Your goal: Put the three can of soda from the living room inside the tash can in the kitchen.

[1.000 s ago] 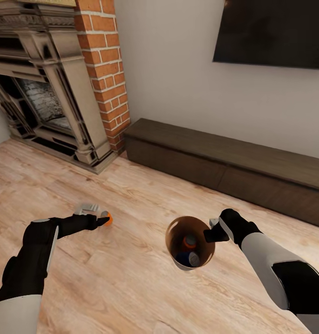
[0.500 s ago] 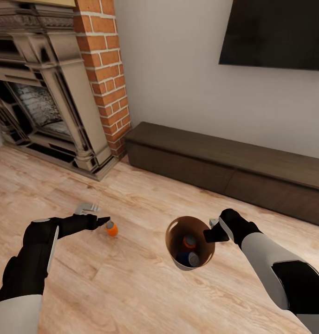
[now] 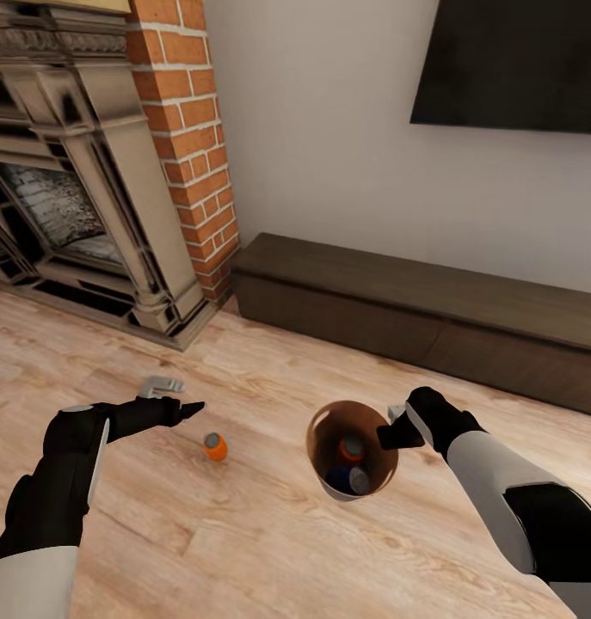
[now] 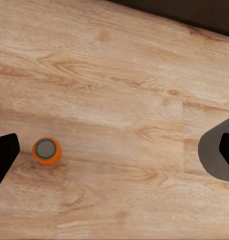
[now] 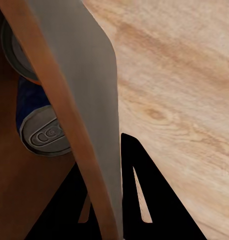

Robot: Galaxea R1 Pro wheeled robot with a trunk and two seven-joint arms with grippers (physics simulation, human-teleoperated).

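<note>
Orange soda can (image 3: 214, 446) stands unlabelled; left fingers (image 4: 4, 160) apart, right fingers (image 5: 137, 170) clamp trash can (image 3: 323, 477).

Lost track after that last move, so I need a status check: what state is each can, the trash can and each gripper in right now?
Orange soda can: upright on the wood floor, apart from both grippers.
Trash can: held off the floor, tilted, two cans inside.
Blue soda can: lying inside the trash can.
Left gripper: open, empty.
Right gripper: shut on the trash can's rim.
</note>
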